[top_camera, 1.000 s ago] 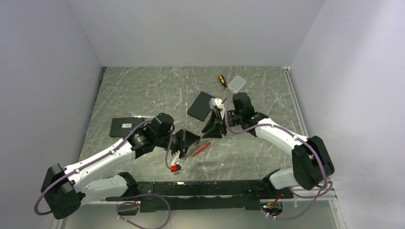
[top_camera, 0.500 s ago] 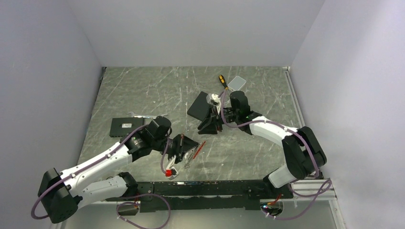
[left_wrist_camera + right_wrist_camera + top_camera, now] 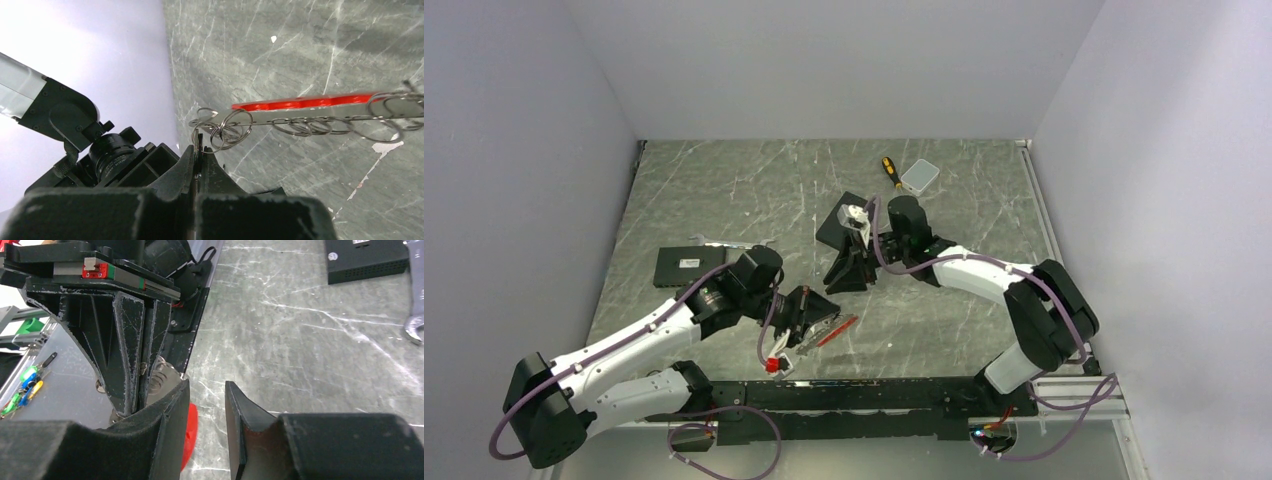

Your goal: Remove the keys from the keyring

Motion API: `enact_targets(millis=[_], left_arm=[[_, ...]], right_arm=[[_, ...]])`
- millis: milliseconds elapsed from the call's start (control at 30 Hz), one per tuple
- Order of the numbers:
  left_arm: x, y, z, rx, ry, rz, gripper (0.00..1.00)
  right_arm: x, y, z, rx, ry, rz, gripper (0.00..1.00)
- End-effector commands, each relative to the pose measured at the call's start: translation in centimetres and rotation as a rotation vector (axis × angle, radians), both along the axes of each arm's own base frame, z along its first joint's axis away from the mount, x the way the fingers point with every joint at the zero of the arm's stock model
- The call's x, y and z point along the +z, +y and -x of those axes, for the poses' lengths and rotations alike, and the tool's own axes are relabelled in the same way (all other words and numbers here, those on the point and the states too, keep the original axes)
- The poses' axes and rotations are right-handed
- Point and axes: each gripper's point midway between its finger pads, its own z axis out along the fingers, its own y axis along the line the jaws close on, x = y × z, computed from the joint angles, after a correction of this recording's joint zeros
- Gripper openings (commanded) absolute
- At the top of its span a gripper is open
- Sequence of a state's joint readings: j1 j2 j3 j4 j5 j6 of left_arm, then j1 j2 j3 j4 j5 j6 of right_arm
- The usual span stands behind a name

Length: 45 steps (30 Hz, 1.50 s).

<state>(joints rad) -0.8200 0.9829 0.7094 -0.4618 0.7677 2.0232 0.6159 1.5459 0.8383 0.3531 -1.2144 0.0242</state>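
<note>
Keyring (image 3: 305, 103): it is stretching sideways well above the table (image 3: 724, 190), near the front edge, with the red part alongside a run of linked steel rings.
Keys: they are too small for me to pick out among the rings.
Left gripper (image 3: 199, 152): its jaws are pressing tight on one thin ring at the keyring's end.
Right gripper (image 3: 207, 407): its jaws are standing narrowly apart, holding nothing, and facing the left fingertips from close by.
Risk: the ring is sitting at the very fingertips, so a sideways tug could slip it free, or the two sets of fingers could knock together.
Around: the wrench (image 3: 724, 243) and black box (image 3: 686, 267) are lying behind the left arm. The screwdriver (image 3: 888, 168) and white box (image 3: 920, 176) are lying well back.
In the way: only the left fingers are crowding the rings.
</note>
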Motion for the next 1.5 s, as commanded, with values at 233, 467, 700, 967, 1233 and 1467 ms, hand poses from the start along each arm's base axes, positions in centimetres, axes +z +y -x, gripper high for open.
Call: enact_targets(millis=[233,467,700,967,1233,1467], left_arm=[[3.5,-1.1,3.6,-0.356,-0.384,0.187,0.00],[3.6,-0.7,3.5,-0.331,-0.382,0.174,0.00],[3.9,-0.7,2.9,-0.301,-0.391,0.168,0.00],[3.7,-0.3,2.7,-0.269,-0.383,0.148,0.00],[3.4,-0.2,1.3,-0.184,-0.372,0.127,0.00],[3.6,-0.5,0.6,-0.162,-0.368,0.129,0.00]], right_arm=[[0.9,1.4,3.4,0.165,0.013,-0.058,0.37],[1.0,-0.1,6.2,0.229,0.016,-0.023,0.37],[1.1,-1.2,7.8,0.278,0.030,-0.006,0.38],[1.8,-1.8,8.8,0.313,0.042,-0.007,0.41],[2.2,-1.4,8.3,0.282,0.062,-0.010,0.47],[3.8,-0.5,7.7,0.216,0.096,-0.088,0.48]])
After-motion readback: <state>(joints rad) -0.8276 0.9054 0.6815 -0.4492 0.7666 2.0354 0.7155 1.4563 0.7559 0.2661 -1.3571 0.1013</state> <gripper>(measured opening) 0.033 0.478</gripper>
